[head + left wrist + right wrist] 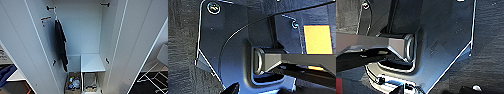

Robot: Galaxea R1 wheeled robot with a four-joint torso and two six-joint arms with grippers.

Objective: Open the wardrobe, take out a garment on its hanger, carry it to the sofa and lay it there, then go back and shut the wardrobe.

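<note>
The wardrobe [82,30] stands open in front of me in the head view, its left door [22,50] and right door [140,45] both swung wide. Inside, a black T-shirt [61,45] hangs against the left wall from a thin white hook [55,17]. A white boxed shelf [92,62] sits low on the right of the interior. At the lower left edge, past the left door, a rounded piece of bright blue fabric [6,73] shows. Both wrist views look down past the robot's own dark plates at dark carpet [180,37].
Two open baskets [73,82] with small items stand on the wardrobe floor, one under the shelf [90,83]. A white chair [162,56] with thin white legs [152,80] stands on dark floor to the right. A pale surface [15,76] lies beside the blue fabric.
</note>
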